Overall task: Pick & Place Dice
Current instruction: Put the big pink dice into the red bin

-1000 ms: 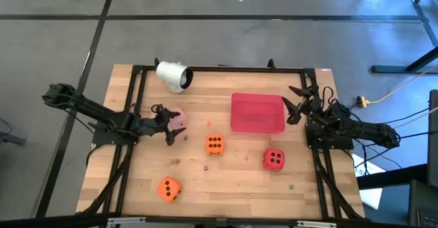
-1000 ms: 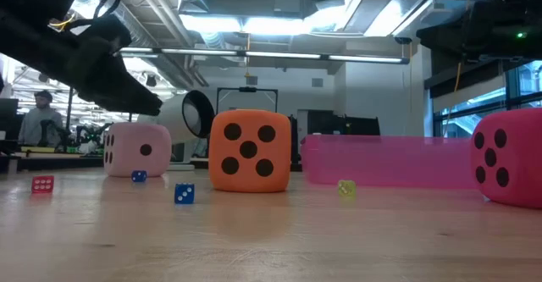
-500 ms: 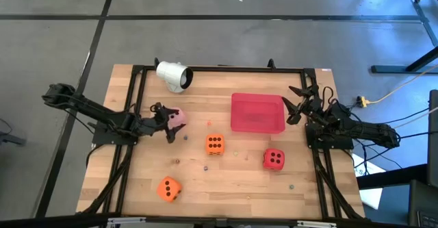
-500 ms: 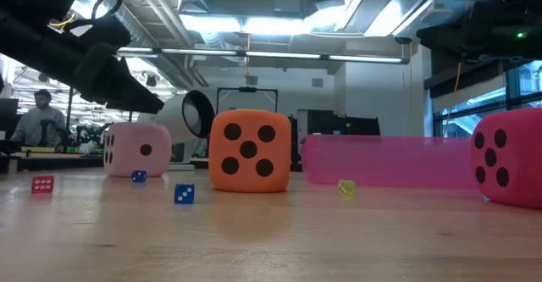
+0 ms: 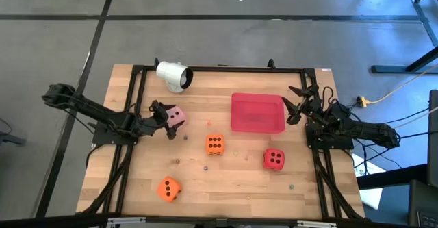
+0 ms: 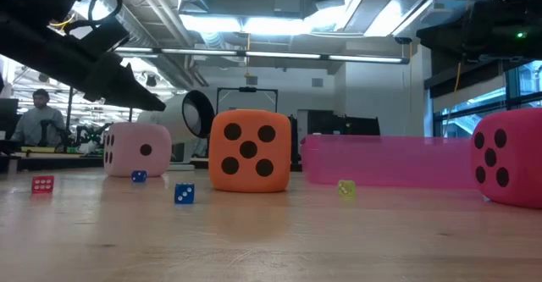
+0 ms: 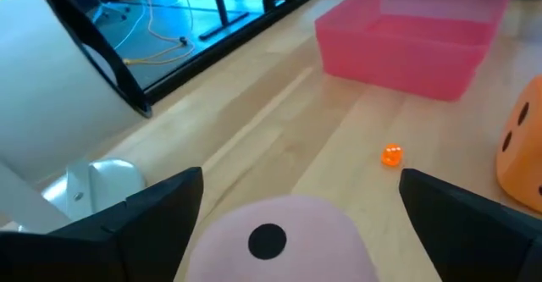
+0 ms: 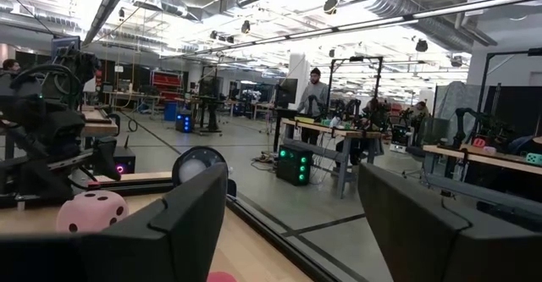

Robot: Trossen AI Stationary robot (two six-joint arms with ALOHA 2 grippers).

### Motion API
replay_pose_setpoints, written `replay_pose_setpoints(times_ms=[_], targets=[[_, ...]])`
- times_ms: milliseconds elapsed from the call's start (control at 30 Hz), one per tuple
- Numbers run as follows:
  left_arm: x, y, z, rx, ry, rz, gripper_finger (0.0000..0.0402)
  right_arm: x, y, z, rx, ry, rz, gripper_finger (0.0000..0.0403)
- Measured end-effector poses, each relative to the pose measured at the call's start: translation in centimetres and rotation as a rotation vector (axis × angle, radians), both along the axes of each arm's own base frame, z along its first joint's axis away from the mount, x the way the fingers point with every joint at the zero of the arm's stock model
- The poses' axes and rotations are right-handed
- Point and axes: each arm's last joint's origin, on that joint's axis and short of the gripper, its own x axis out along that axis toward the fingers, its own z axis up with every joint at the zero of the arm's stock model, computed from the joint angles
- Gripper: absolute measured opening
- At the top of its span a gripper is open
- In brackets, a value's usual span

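My left gripper point(image 7: 288, 206) gapes, pink die point(image 7: 284, 240) centred between jaws: drop lower, squeeze evenly. Right gripper point(image 5: 295, 101) waits, parted.

1. The tray point(image 5: 257, 113) is showing a translucent pink-red and serves as the landmark.
2. The pale pink die point(image 5: 176, 116), lying far out toward the left arm from the tray, is showing black pips.
3. One orange die point(image 5: 214, 144) with black pips is sitting near the tray; the other orange die point(image 5: 168, 188) is lying much farther off.
4. The red die point(image 5: 274, 159), near the tray, is showing black pips.
5. The lamp point(image 5: 172, 75) is showing white with a dark rim.
6. The table point(image 5: 233, 187) is showing light wood grain inside a black frame.
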Motion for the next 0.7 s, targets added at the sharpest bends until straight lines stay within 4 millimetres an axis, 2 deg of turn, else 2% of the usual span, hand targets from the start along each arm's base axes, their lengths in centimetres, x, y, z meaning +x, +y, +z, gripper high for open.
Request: replay_pose_setpoints(times_ms=[267, 467, 700], targets=[[-0.02, 0.01, -0.05, -0.02, -0.011, 0.01, 0.0399, 0.0, 0.0, 0.0, 0.0, 0.0, 0.0, 0.0268], [-0.16, 0.18, -0.01, -0.058, -0.074, 0.104, 0.0398, 0.0, 0.0, 0.0, 0.0, 0.0, 0.0, 0.0268], [-0.43, 0.24, -0.54, -0.049, -0.013, 0.11, 0.0398, 0.0, 0.0, 0.0, -0.001, 0.0, 0.0, 0.0268]])
